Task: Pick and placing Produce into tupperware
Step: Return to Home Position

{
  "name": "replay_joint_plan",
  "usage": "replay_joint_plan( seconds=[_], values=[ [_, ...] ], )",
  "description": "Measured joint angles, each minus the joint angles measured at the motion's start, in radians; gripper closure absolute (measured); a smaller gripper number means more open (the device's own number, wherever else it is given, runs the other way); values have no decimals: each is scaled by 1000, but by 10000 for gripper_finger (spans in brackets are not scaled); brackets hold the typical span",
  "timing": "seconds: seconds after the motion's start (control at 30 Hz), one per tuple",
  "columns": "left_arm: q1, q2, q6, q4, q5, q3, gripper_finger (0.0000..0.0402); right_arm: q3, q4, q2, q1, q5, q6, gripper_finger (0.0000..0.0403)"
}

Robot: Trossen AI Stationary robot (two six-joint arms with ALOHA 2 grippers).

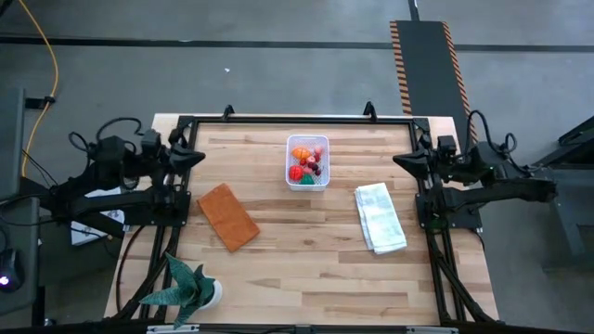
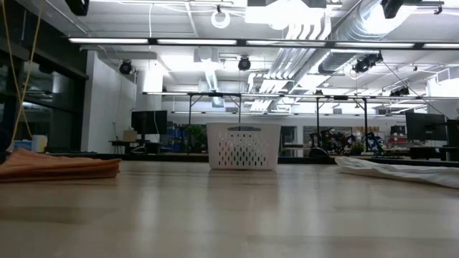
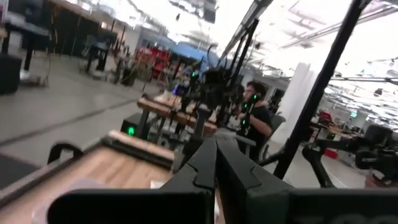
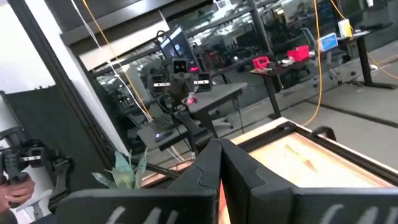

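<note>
Produce (image 1: pixel 304 165) lies heaped inside the tupperware (image 1: pixel 289 160), which stands on the table (image 1: pixel 306 269) toward its far edge and midway between the two arms. An orange piece (image 1: pixel 300 152), a red ball (image 1: pixel 296 173), a green piece (image 1: pixel 307 179) and dark berries (image 1: pixel 316 167) can be told apart in the high view. The gathering looks finished, since no piece shows outside the tub from above. That would explain the arms' posture: each is folded in at its own side of the table, away from the working area, as a resting pose calls for. The left gripper (image 1: pixel 197 156) points inward from the left edge and the right gripper (image 1: pixel 399 160) from the right edge. Both are well apart from the tub, which sits about level with them across the table. Each wrist view shows its own fingers pressed together with nothing between them, and the left one shows part of the tub. An orange-brown pad (image 1: pixel 227 216), a folded white cloth (image 1: pixel 380 217) and a green spiky plant (image 1: pixel 190 288) lie nearer the table's front, clear of the tub.
</note>
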Motion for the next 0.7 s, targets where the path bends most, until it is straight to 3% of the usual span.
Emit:
replay_joint_plan(
  seconds=[0.2, 0.4, 0.7],
  values=[
    [0, 0, -12, 37, -8, -88, 401, 0, -2, 9, 0, 7, 11, 403],
    [0, 0, 3, 255, 22, -210, 401, 0, -2, 15, 0, 20, 33, 403],
    [-2, -44, -5, 377, 44, -322, 401, 0, -3, 15, 0, 19, 55, 403]
  ],
)
